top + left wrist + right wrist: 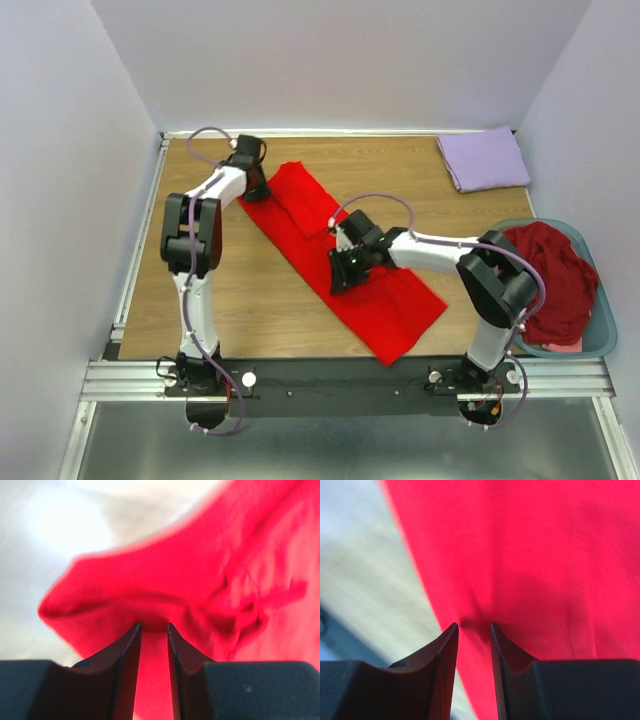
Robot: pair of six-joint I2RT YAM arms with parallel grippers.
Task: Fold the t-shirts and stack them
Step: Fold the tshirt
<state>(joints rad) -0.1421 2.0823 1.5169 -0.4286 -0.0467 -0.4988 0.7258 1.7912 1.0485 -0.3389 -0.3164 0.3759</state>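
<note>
A bright red t-shirt [400,310] lies as a long diagonal strip across the wooden table, with a folded bump near its far left end. My left gripper [255,188] is at that far left end, and in the left wrist view [153,625] it is partly open over a bunched fold of the red cloth [165,580]. My right gripper [343,278] is over the middle of the strip at its near edge. In the right wrist view [472,625] it is partly open over the puckered red cloth [530,555]. A pale lavender t-shirt [484,158] lies folded at the far right corner.
A teal-blue basket [600,345] stands at the right edge of the table and holds a heap of maroon t-shirts [555,275]. Bare wooden table [250,300] shows to the left of the red strip. A metal rail [330,372] runs along the near edge.
</note>
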